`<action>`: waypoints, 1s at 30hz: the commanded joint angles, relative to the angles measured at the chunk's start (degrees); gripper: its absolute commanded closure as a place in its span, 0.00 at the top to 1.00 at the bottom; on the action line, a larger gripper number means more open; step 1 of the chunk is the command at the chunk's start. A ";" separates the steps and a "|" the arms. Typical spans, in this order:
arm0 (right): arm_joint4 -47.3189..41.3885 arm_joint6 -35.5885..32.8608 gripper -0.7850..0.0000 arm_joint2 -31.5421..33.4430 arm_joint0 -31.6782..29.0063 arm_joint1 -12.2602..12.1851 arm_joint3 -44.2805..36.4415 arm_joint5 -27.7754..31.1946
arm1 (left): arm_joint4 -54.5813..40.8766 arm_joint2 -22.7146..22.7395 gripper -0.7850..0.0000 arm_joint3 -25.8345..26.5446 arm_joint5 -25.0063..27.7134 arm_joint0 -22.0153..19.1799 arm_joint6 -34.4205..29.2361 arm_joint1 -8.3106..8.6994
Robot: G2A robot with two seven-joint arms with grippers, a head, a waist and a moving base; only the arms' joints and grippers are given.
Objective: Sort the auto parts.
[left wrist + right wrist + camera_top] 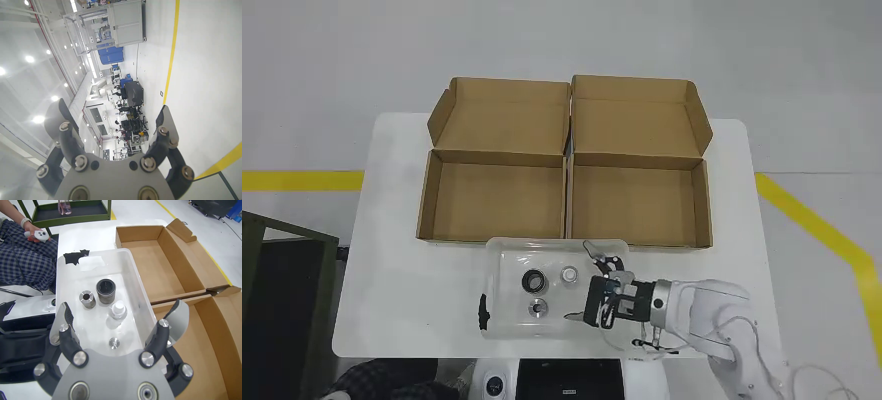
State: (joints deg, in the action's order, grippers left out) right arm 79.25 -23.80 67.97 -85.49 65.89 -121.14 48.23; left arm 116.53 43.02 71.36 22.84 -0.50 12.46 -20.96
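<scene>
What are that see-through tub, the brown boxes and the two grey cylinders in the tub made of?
The tub: apparently clear, glossy plastic; its walls are see-through. The boxes: matte brown cardboard, with folded flaps. The larger cylinder and smaller cylinder: probably metal, grey with a brushed sheen.

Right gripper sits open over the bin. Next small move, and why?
Probably lower the right gripper onto the small metal disc: the gripper is open, and the disc lies closest beneath it in the clear bin, touching no other part.
</scene>
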 commanded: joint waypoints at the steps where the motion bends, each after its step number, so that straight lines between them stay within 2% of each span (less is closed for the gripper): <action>1: 1.16 -0.09 1.00 -1.16 0.53 0.02 0.51 -0.28 | 0.00 0.00 1.00 0.00 0.00 0.00 0.00 0.00; 13: 5.52 -0.76 1.00 -5.77 3.09 0.04 3.95 -2.38 | 0.00 0.00 1.00 0.00 0.00 0.00 0.00 0.00; 19: 5.90 -2.07 0.95 -7.15 4.38 0.06 6.18 -2.98 | 0.00 0.00 1.00 0.00 0.00 0.00 0.00 0.00; 24: 5.72 -3.20 0.83 -8.21 5.49 0.13 7.40 -3.78 | 0.00 0.00 1.00 0.00 0.00 0.00 0.00 0.00; 30: 5.95 -4.69 0.61 -9.38 7.15 0.25 9.02 -4.90 | 0.00 0.00 1.00 0.00 0.00 0.00 0.00 0.00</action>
State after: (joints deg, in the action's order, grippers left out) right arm 85.20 -28.31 58.76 -78.60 66.13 -112.39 43.42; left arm 116.53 43.02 71.36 22.84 -0.50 12.46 -20.96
